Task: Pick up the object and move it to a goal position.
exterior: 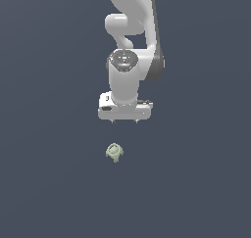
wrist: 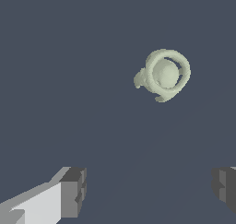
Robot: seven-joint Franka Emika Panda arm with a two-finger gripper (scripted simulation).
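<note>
One gripper spread wide, apart from object; arm only in exterior view

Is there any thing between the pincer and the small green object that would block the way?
Nothing visible does. The pincer is open, apart from the green object, with only bare dark floor between them. In the wrist view the object lies outside the fingers.
</note>
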